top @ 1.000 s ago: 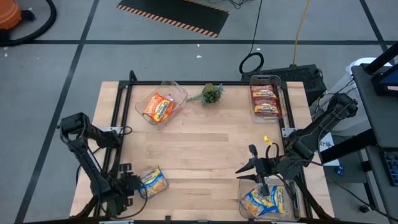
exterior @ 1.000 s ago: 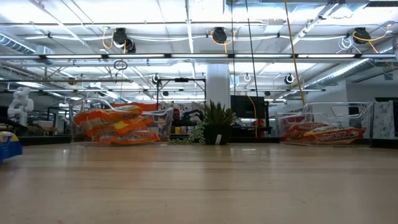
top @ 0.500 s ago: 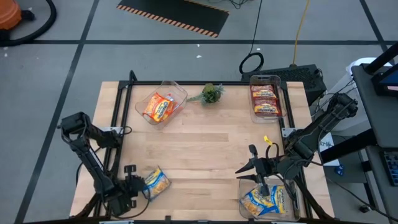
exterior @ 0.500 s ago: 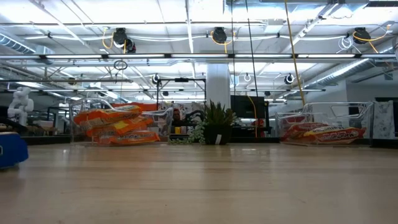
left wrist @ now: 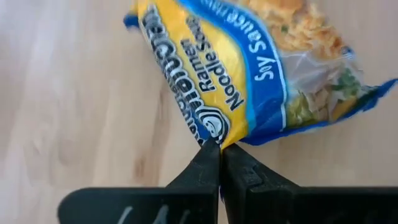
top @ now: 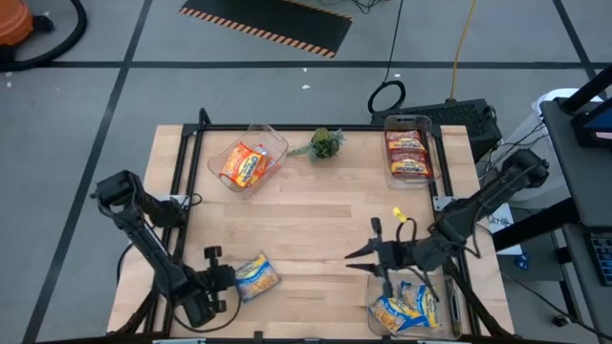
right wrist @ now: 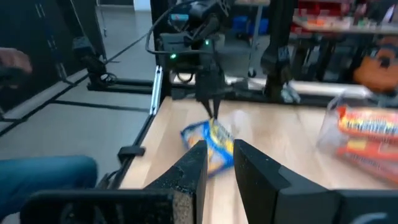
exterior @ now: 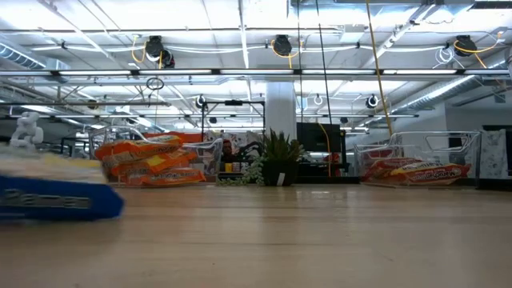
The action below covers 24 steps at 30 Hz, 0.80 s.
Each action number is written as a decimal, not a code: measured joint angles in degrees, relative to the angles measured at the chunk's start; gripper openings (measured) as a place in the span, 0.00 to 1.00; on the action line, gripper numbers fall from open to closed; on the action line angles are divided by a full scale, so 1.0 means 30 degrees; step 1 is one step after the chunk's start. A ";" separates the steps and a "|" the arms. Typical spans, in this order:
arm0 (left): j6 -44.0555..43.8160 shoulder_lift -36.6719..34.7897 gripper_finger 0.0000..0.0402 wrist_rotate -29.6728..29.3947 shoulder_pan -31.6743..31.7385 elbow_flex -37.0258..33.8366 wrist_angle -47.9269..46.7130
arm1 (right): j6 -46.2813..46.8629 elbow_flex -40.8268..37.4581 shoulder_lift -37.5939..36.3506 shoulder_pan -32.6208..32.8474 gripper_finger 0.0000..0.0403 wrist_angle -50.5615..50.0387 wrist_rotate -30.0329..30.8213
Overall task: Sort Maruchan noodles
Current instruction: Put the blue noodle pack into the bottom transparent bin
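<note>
While the left gripper (left wrist: 221,149) pinches one edge of a yellow-and-blue packet (top: 256,275) at the near-left of the table (top: 316,215), the step in hand looks like the pick-up: grab made, carry to a bin just begun. In the left wrist view the two dark fingers (left wrist: 202,168) sit pressed together w/ only the packet's rim between them, so the hold is thin, on the seam only; most of the packet (left wrist: 249,68) fans out beyond the tips, hanging from them off the wood. Low view shows it as a blurred blue-yellow slab (exterior: 56,196) close to the lens, low over the table.

Next move, as I judge it: lift higher and keep taking it across to the near-right bin (top: 445,315), where like-coloured packets (top: 406,308) already lie. Risk: an edge-only pinch on crinkly plastic may slip or let the packet swing.

Right gripper (top: 378,256) hovers just by that bin's left rim, over bare wood, holding nothing; its fingers (right wrist: 189,165) stand a little apart in its own wrist view, which also sees the packet (right wrist: 211,140) across the table under the left arm.

Other sorted stock: orange packets (top: 245,164) in the far-left bin (top: 273,143), red-brown packets (top: 408,153) in the far-right bin (top: 432,134).
</note>
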 joint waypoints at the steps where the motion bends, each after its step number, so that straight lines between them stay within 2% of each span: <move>1: 0.0387 -0.0023 0.01 -0.0411 0.0154 0.0259 0.0038 | -0.0622 0.0000 0.0280 -0.0147 0.19 0.0536 -0.0027; 7: 0.2984 -0.0042 0.00 -0.3657 0.0851 0.2355 0.0021 | -0.3227 0.0000 0.1497 -0.0689 0.19 0.2766 -0.2033; 11: 0.4546 -0.0042 0.00 -0.5326 0.1314 0.3905 -0.0006 | -0.4889 0.0000 0.2010 -0.0689 0.19 0.3088 -0.2006; 15: 0.6117 -0.0042 0.00 -0.6815 0.1800 0.5782 0.0049 | -0.7948 0.0000 0.2658 -0.0356 0.19 0.4288 -0.1795; 18: 0.7618 -0.0056 0.00 -0.7426 0.2084 0.7236 0.0384 | -1.0857 0.0061 0.3276 0.0440 0.19 0.5765 -0.0814; 24: 0.8970 -0.0222 0.00 -0.8361 0.2500 0.9366 0.1517 | -1.4973 0.1876 0.5016 0.1831 0.19 0.5884 0.2102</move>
